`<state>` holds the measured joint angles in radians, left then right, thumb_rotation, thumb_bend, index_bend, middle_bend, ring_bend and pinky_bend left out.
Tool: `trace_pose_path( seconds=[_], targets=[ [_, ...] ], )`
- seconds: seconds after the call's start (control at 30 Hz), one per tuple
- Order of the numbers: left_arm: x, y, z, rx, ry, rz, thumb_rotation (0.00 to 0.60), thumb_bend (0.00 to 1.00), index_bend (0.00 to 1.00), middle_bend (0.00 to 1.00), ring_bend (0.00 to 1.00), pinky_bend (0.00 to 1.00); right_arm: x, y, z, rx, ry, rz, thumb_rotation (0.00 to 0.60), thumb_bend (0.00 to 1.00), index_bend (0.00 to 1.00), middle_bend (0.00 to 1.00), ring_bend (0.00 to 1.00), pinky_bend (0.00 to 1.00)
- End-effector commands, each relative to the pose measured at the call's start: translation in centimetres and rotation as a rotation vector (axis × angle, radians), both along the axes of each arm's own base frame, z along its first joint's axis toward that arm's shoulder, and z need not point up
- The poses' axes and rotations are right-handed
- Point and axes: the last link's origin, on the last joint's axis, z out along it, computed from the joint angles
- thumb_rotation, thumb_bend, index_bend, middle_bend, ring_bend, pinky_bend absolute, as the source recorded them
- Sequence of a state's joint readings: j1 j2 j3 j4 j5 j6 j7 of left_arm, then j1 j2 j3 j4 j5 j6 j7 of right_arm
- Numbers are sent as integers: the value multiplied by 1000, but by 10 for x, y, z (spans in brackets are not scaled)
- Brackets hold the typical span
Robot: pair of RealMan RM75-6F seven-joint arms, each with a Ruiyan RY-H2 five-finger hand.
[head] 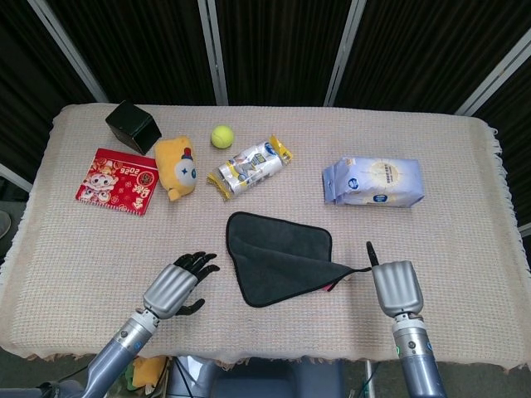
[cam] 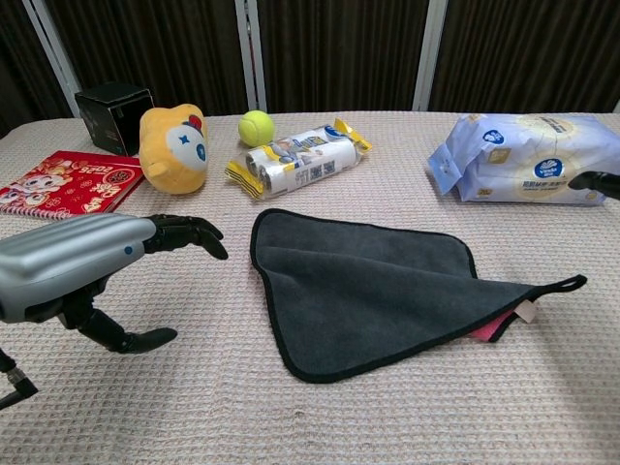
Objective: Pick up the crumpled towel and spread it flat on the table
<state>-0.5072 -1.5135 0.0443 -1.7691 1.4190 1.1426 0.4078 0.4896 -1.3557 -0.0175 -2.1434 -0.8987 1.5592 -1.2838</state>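
Observation:
The towel lies on the table's middle front, dark grey side up, folded into a rough triangle. A strip of its red side and a tag peek out at the right corner. Its loop rests on the cloth. My right hand hovers just right of that corner with a finger stretched out, holding nothing; the chest view shows only a fingertip. To the left of the towel my left hand hangs apart from it, fingers spread and empty.
Along the back stand a black box, a red booklet, a yellow plush toy, a tennis ball, a snack pack and a pack of wipes. The table's front edge is close behind both hands.

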Motion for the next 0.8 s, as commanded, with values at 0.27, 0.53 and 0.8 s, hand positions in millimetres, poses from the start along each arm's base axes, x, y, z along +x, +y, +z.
trace_pose_path(
  seconds=[0.27, 0.53, 0.8],
  targets=[
    [9, -2, 1, -93, 99, -93, 600, 821, 55, 68, 53, 182, -12, 2, 24, -151, -158, 72, 600, 513, 0, 930, 908, 794],
    [20, -2, -6, -172, 214, -199, 600, 947, 55, 68, 53, 182, -28, 0, 29, -172, -203, 79, 600, 512, 0, 930, 908, 795],
    [34, -4, -21, -218, 264, -236, 600, 952, 61, 70, 53, 182, -40, -7, 33, -180, -208, 61, 600, 512, 0, 930, 908, 795]
  ],
)
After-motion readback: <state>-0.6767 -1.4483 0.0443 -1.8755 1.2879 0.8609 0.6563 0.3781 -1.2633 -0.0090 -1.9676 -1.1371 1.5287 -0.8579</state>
